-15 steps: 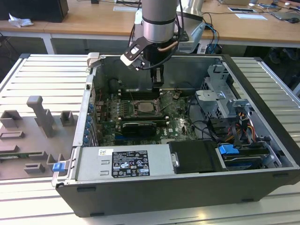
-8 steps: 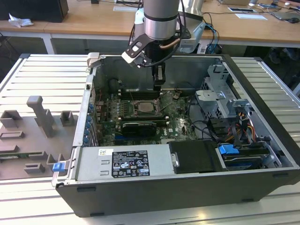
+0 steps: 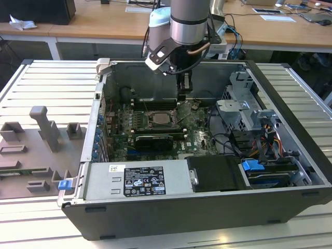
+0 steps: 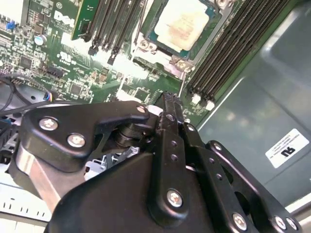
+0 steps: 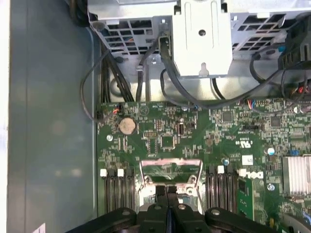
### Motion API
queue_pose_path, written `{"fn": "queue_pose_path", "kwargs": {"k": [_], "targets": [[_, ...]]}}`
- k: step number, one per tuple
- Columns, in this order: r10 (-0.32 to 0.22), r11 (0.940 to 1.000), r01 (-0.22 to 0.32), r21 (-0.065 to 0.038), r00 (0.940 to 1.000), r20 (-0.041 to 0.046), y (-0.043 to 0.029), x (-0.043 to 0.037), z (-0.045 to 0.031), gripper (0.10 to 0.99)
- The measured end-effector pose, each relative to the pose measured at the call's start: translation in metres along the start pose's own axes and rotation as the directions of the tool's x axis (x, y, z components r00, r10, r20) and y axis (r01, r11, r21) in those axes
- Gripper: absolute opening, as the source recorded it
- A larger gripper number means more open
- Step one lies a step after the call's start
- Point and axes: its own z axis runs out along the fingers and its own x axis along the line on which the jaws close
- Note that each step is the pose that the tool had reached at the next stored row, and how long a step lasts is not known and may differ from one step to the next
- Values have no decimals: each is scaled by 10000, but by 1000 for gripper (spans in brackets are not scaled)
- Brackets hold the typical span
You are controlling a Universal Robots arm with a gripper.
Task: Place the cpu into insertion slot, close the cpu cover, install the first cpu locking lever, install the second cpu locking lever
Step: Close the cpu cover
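Inside the black computer case (image 3: 181,218), the dark end effector (image 3: 184,92) hangs above the green motherboard (image 3: 199,139), at one o'clock from the square silver-rimmed insertion slot (image 3: 162,118).

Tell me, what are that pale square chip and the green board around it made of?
The cpu top looks like matte pale metal, given its dull silvery-beige sheen. The board looks like glossy green-coated laminate, probably fibreglass, studded with soldered parts.
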Motion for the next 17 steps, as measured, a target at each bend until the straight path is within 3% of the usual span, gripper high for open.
{"fn": "queue_pose_path", "kwargs": {"k": [4, 17], "targets": [[-3, 10000, 3, 3, 10000, 0, 1, 0, 5, 106], [-88, 10000, 88, 13, 10000, -5, 238, 5, 45, 106]]}}
